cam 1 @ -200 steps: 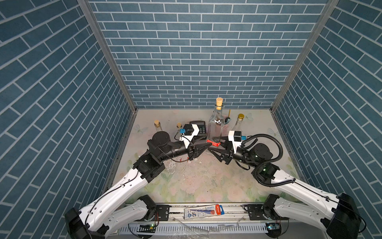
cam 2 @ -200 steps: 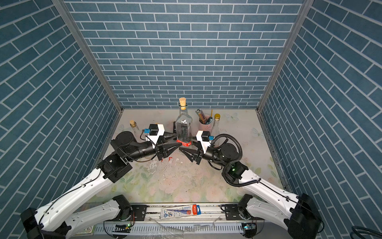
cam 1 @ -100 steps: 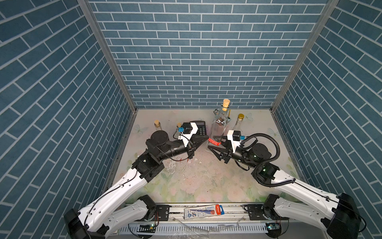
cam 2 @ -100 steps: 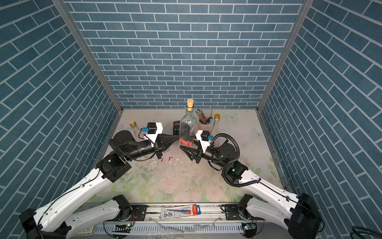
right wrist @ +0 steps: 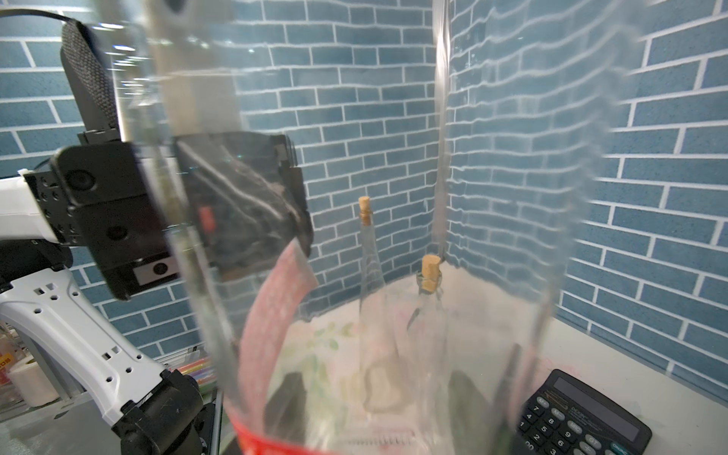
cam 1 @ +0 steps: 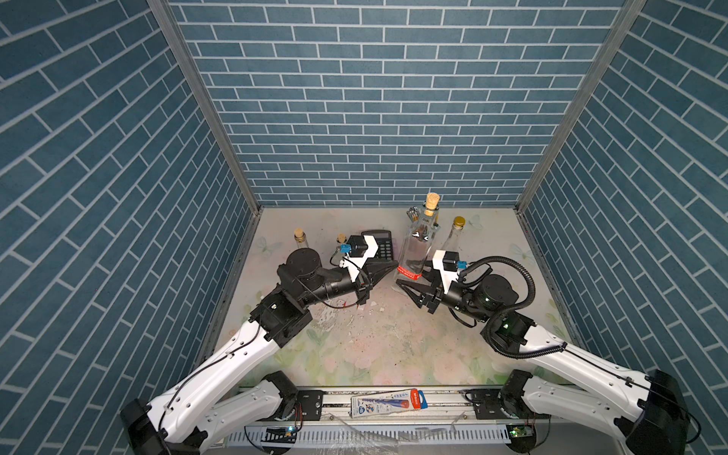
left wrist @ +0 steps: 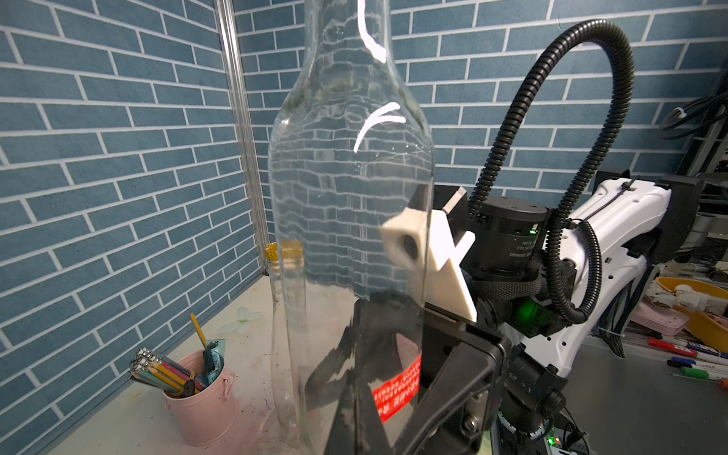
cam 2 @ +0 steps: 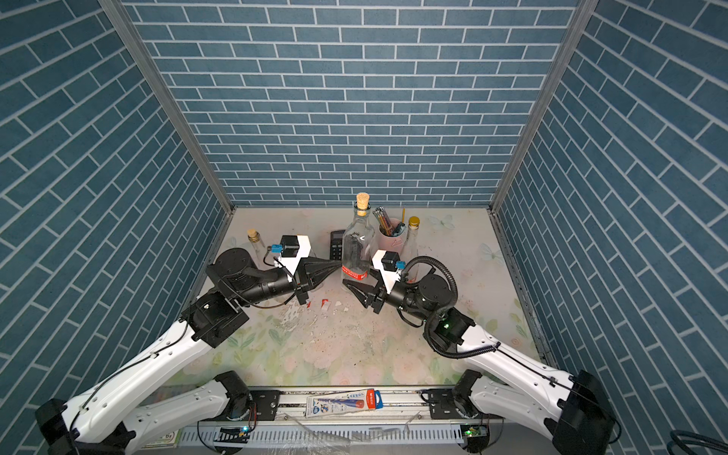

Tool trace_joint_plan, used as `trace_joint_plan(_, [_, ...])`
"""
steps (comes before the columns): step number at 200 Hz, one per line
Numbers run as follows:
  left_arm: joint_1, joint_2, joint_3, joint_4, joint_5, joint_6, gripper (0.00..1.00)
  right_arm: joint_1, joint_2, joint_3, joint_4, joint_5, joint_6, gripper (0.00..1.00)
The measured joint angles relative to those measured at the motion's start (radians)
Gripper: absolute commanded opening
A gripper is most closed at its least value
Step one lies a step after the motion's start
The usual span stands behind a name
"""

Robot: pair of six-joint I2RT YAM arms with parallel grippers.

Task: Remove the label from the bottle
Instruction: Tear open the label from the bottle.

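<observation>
Tall clear glass bottle (cam 1: 418,240) (cam 2: 356,240) with a cork stopper is held up in the right claw, well above the floral-print worktop (cam 1: 394,354), not quite upright. A red printed label strip (cam 1: 409,272) (cam 2: 353,271) wraps the foot of the bottle. In the left wrist view it shows through the glass as a red band with white print (left wrist: 398,388).

Right claw (cam 1: 409,276) (cam 2: 356,277) clamps the bottle at the foot, one black finger in front and one behind, over the label strip. In the right wrist view the glass fills nearly the whole frame.

Left claw (cam 1: 392,264) (cam 2: 338,267) has its fingers pressed together into one point. The tip touches the bottle's low side at the label edge. Can't tell whether any label is pinched between the tips.

Other things:
- Black calculator (cam 1: 381,246) (right wrist: 583,417) lies just behind the left claw.
- Pink metal cup of pencils (cam 2: 389,238) (left wrist: 201,402) stands behind the bottle.
- A slim clear bottle with a gold cap (cam 1: 454,240) (cam 2: 411,236) stands beside the cup.
- Two small corked glass bottles (cam 1: 300,240) (cam 1: 340,238) stand at the back on the left arm's side.
- White and red paper scraps (cam 1: 361,311) (cam 2: 326,303) lie on the worktop near the left claw.
</observation>
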Motion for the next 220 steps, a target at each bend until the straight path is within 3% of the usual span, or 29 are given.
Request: trace_joint_plan(220, [0.002,0.029,0.036,-0.069,0.069,0.036,0.0,0.005,-0.002,0.028,-0.062,0.057,-0.007,0.0])
